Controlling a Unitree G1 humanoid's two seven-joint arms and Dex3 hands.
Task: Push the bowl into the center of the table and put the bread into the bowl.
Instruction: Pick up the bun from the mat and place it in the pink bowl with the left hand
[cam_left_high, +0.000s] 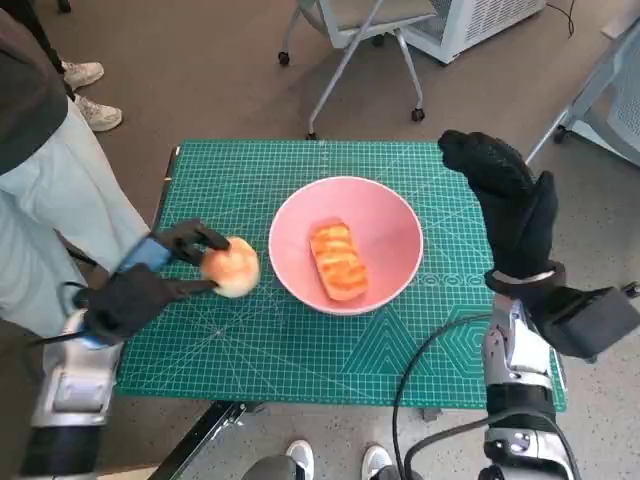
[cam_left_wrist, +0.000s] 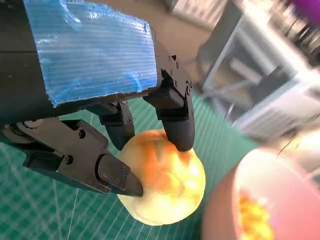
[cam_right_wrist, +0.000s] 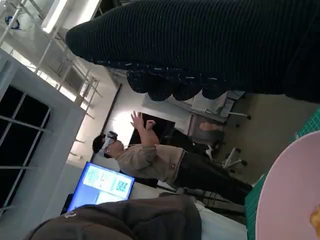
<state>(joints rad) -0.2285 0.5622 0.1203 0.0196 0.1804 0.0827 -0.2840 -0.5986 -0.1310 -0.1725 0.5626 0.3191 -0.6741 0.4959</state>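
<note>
We hold the round golden bread roll (cam_left_high: 233, 267) in our blue-taped black left hand (cam_left_high: 140, 290) at centre-left of the head view, just beside the pink bowl (cam_left_high: 385, 215), which holds a glazed bread slice (cam_left_high: 338, 260). The fingers (cam_left_wrist: 177, 120) catch only the roll's top, so it could slip onto the green cutting mat (cam_left_high: 300, 350) short of the rim. Our gloved right hand (cam_left_high: 505, 195), raised at upper right, holds nothing, fingers together.

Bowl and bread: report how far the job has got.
Done: the pink bowl sits mid-table, one long bread piece inside. In hand: the left hand grips a round bread roll beside the bowl. Left: put it in. The right hand hovers empty.
</note>
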